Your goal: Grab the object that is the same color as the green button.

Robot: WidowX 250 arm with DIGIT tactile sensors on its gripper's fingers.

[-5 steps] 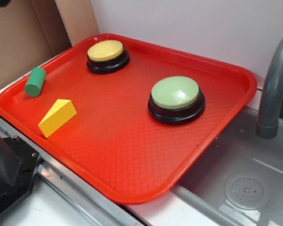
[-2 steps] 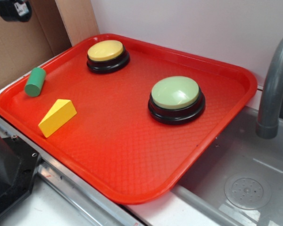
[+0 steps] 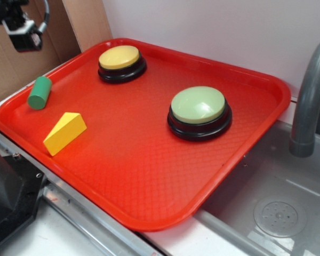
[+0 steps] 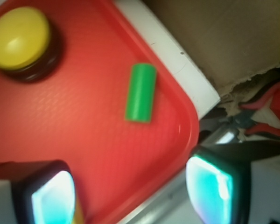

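At the far left of the exterior view the pincer (image 3: pixel 22 32) hangs high above the tray's left corner, over cardboard; from the wrist view its two pads (image 4: pixel 53 198) stand spread wide, released, holding nothing. Below it the green cylinder (image 3: pixel 39 93) lies on its side near the left rim of the red tray (image 3: pixel 149 192). Just beside it, toward the front, sits a yellow wedge (image 3: pixel 64 132). Farther right, a yellow button (image 3: pixel 120 60) stands near the back rim. The green button (image 3: pixel 199 109) stands right of centre. A grey tap (image 3: pixel 309 101) rises past the tray's right edge.
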